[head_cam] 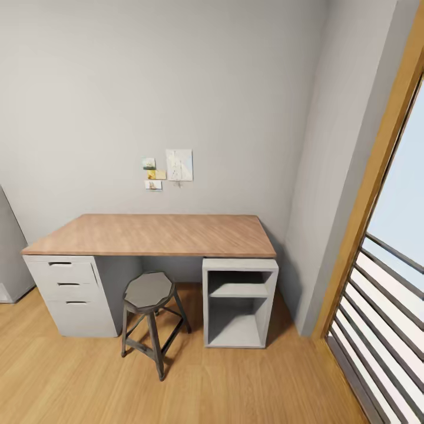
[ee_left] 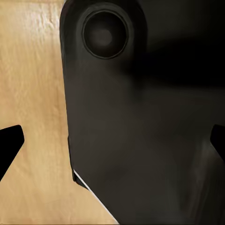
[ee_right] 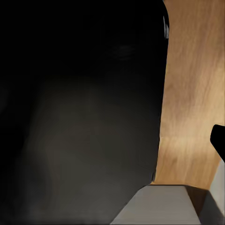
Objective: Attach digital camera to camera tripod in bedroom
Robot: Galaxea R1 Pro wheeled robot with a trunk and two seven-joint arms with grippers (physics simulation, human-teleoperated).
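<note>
The digital camera and the camera tripod are out of view. The head view looks at a bedroom corner with a light wood plank floor (head_cam: 235, 388) and pale grey walls. My left gripper (ee_left: 112, 145) is open, its dark fingertips (ee_left: 10, 145) at the two side edges of the left wrist view, with a dark rounded part of my own body behind them. My right gripper (ee_right: 112, 145) holds nothing that I can see; one fingertip (ee_right: 218, 140) shows at the far edge, the other is lost against the dark body.
A wooden desk (head_cam: 153, 234) stands against the wall on a white drawer unit (head_cam: 70, 291) and an open white cubby (head_cam: 238, 303). A dark metal stool (head_cam: 149, 291) sits in front. A wood-framed slatted window (head_cam: 383, 306) runs along the right.
</note>
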